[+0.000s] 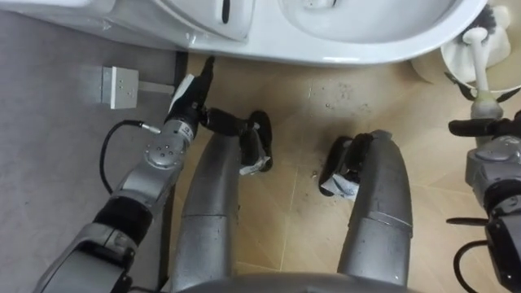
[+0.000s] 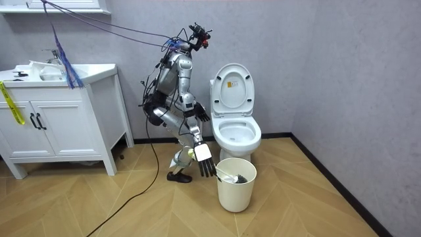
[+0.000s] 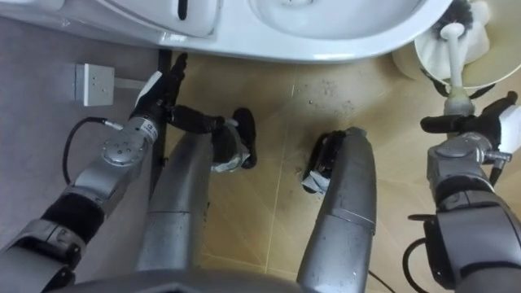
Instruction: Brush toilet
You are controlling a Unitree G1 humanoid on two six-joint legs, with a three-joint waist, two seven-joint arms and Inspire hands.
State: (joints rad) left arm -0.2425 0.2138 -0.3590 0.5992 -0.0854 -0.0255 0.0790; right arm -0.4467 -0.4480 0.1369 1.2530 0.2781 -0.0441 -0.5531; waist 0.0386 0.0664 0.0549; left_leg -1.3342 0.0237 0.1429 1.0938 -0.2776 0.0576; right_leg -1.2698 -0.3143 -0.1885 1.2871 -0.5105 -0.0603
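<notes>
The toilet brush (image 1: 481, 63) stands in the white bin (image 2: 235, 192) at the upper right, just beside the toilet (image 1: 358, 50). The right hand (image 2: 205, 160) hangs at the bin's rim with straight fingers, holding nothing. The left hand (image 1: 189, 96), also straight-fingered and empty, points at the toilet's base, upper left.
</notes>
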